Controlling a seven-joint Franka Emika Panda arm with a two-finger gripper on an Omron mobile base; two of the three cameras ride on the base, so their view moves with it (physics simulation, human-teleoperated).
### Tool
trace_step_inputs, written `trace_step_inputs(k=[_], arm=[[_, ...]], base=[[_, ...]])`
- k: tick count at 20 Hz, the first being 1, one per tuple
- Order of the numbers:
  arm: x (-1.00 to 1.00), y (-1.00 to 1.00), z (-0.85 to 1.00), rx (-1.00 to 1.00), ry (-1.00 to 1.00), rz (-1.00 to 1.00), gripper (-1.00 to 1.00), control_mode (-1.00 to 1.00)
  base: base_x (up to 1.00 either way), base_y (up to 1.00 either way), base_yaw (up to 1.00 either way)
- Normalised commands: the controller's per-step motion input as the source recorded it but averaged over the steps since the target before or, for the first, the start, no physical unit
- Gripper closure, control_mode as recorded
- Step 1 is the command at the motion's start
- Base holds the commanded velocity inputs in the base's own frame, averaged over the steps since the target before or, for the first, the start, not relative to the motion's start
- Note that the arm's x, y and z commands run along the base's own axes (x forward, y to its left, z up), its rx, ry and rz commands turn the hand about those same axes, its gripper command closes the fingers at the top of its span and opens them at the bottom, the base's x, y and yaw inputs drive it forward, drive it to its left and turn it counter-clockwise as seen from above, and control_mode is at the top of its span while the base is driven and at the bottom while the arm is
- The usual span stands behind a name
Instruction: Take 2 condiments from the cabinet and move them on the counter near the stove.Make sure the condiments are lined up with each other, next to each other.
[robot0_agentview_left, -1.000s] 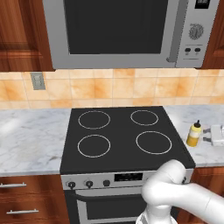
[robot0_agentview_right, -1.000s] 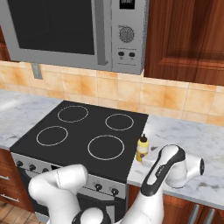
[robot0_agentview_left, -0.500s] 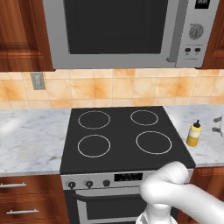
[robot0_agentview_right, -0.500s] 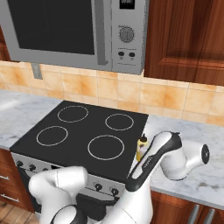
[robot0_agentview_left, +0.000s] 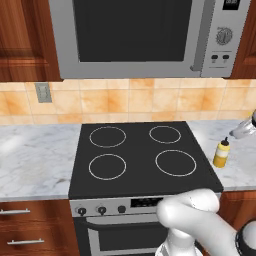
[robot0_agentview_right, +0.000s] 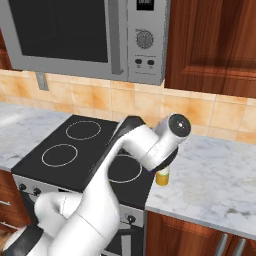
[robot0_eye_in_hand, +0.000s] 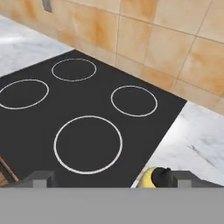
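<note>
The gripper (robot0_eye_in_hand: 109, 180) is coming down over the yellow squeeze bottle (robot0_agentview_left: 221, 153) — still upright on the counter (robot0_agentview_left: 240, 170), just beside the stove's (robot0_agentview_left: 145, 157) right edge; fingers spread, nothing held — no condiment placed yet.

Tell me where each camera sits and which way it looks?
Left base view: behind the arm on its left, facing the stove, microwave and yellow squeeze bottle; the white arm rises at lower right.
Right base view: behind on the right, facing the same stove and counter; the arm sweeps up from lower left and hides most of the bottle.
Hand view: on the hand, looking down along the pincer over the burners toward the tiled wall.
All three share the stove and yellow bottle.
</note>
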Motion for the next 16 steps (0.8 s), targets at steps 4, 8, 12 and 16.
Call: trace_step_inputs(k=[4, 8, 12, 16], arm=[[-0.1, 0.9, 0.4, -0.27, 0.22, -0.37, -1.0, -1.0], [-0.18, 0.86, 0.17, -0.24, 0.09, -0.39, -1.0, -1.0], [-0.29, 0.53, 0.1, -0.15, 0.0, -0.42, -1.0, -1.0], [-0.14, 0.46, 0.2, -0.06, 0.0, -0.38, -1.0, -1.0]], base=[[0.0, 0.0, 0.0], [0.0, 0.0, 0.0], [0.0, 0.0, 0.0], [0.0, 0.0, 0.0]])
